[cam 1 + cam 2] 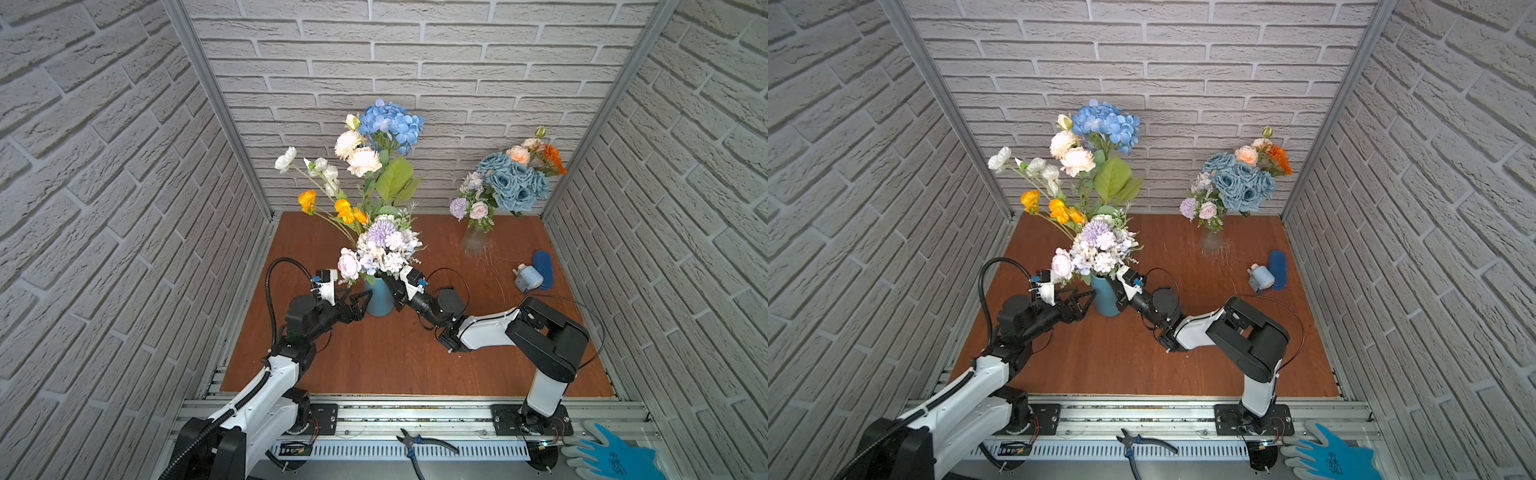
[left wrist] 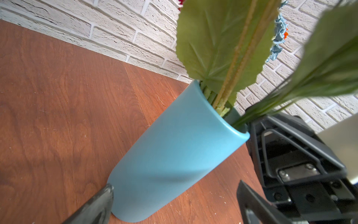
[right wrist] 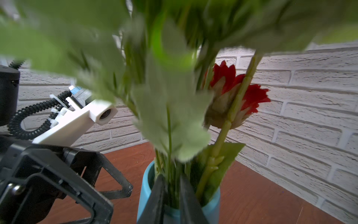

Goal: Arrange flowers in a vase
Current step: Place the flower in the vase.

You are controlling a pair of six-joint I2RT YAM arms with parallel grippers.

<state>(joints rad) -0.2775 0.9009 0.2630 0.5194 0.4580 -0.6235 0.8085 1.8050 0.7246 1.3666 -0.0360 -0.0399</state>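
Flowers: a mixed bunch (image 1: pixel 384 245) stands in the blue vase (image 1: pixel 378 299) near the middle of the surface (image 1: pixel 374 361); a tall hydrangea (image 1: pixel 390 120) and peach, white and orange blooms lean up toward the back; a red bloom (image 3: pixel 242 91) sits low among the stems
Handling: judged light, with springy stems, soft cloth petals that crush and leaves that snag; the bunch looks top-heavy in a smooth, narrow vase, so a sideways tug may tip it
Where to hold: bare stem just above the vase rim, below the leaves, never the blooms
Left tool (image 2: pixel 175 186): wide, fingers on either side of the vase body, holding nothing
Right tool (image 3: pixel 172 182): narrow, fingers either side of thin stems at the vase mouth; whether they pinch cannot be told
Surface: reddish wood board, flat, lightly scratched; a second bunch in a glass vase (image 1: pixel 476 239) stands at the back right, well apart, with a small bottle (image 1: pixel 528 277) near it
Room: brick-patterned walls (image 1: pixel 124 166) close on three sides; pliers (image 1: pixel 419 442) and a blue glove (image 1: pixel 615 455) lie on the front rail, off the board
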